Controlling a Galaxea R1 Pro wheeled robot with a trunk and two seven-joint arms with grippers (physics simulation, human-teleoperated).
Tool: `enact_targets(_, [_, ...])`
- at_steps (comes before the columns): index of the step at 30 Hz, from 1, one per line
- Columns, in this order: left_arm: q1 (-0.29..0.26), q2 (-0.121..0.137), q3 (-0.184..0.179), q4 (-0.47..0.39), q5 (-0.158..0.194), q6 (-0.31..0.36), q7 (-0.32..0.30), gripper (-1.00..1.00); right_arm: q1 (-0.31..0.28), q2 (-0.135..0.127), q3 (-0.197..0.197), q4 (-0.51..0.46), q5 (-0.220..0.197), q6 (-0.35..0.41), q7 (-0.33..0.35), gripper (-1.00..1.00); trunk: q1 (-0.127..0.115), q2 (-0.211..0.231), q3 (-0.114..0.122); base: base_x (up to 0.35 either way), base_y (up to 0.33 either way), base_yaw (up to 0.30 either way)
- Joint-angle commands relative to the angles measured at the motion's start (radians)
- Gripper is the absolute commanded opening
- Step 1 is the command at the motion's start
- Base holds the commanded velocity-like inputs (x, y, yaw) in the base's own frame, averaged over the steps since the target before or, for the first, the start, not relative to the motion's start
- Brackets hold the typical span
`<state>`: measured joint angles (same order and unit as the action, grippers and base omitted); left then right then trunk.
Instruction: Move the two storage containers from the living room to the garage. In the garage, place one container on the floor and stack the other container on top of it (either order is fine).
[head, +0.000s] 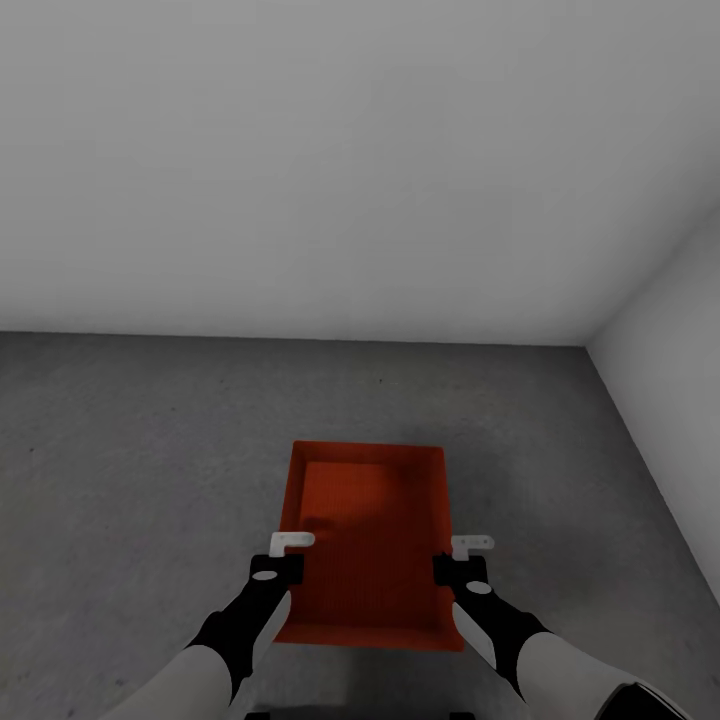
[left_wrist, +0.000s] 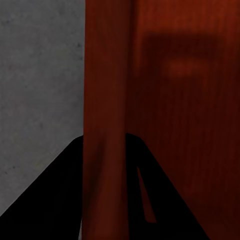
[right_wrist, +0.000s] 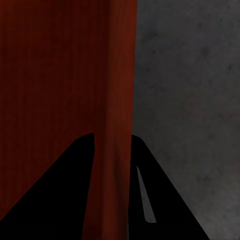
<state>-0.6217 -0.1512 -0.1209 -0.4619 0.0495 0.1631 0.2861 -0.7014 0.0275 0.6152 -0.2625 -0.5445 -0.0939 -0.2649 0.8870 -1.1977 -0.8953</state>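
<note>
Gripping orange-red storage container above concrete floor: L gripper & R gripper fingers pinching opposite side walls.

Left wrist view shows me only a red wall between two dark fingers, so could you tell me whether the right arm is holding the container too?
Observer: Yes, the right end effector is clamped on the right side wall of the storage container.
Operator: Thank you. What lies ahead of us?
Observer: The head view shows grey concrete floor running to a pale wall, with a room corner to the right.
</note>
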Motion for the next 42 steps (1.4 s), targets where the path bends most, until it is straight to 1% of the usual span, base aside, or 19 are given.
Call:
enact_targets(1, [0.000,0.012,-0.002,0.002,0.006,0.010,0.015,-1.00,-0.001,-0.038,0.001,-0.001,0.011,-0.013,-0.011,-1.00,0.004,-0.007,-0.004,0.000,0.000,0.000])
enact_targets(7, [0.000,0.011,-0.002,0.002,0.006,0.010,0.015,-1.00,-0.001,-0.038,0.001,-0.001,0.011,-0.013,-0.011,-1.00,0.027,-0.049,-0.022,0.000,0.000,0.000])
enact_targets(14, [0.000,0.012,-0.002,0.002,0.006,0.010,0.015,-1.00,-0.001,-0.038,0.001,-0.001,0.011,-0.013,-0.011,-1.00,0.027,-0.049,-0.022,0.000,0.000,0.000])
enact_targets(21, [0.000,0.012,-0.002,0.002,0.006,0.010,0.015,-1.00,-0.001,-0.038,0.001,-0.001,0.011,-0.013,-0.011,-1.00,0.054,-0.098,-0.044,0.000,0.000,0.000])
enact_targets(29, [0.000,0.011,-0.002,0.002,0.006,0.010,0.015,-1.00,-0.001,-0.038,0.001,-0.001,0.011,-0.013,-0.011,-1.00,0.054,-0.098,-0.044,0.000,0.000,0.000])
enact_targets(37, [0.000,0.012,-0.002,0.002,0.007,0.010,0.015,-1.00,-0.001,-0.038,0.002,-0.001,0.011,-0.013,-0.011,-1.00,0.084,-0.154,-0.069,0.000,0.000,0.000])
enact_targets(42, [0.000,0.012,-0.002,0.002,0.006,0.010,0.015,-1.00,-0.001,-0.038,0.002,-0.001,0.011,-0.013,-0.011,-1.00,0.084,-0.154,-0.069,0.000,0.000,0.000])
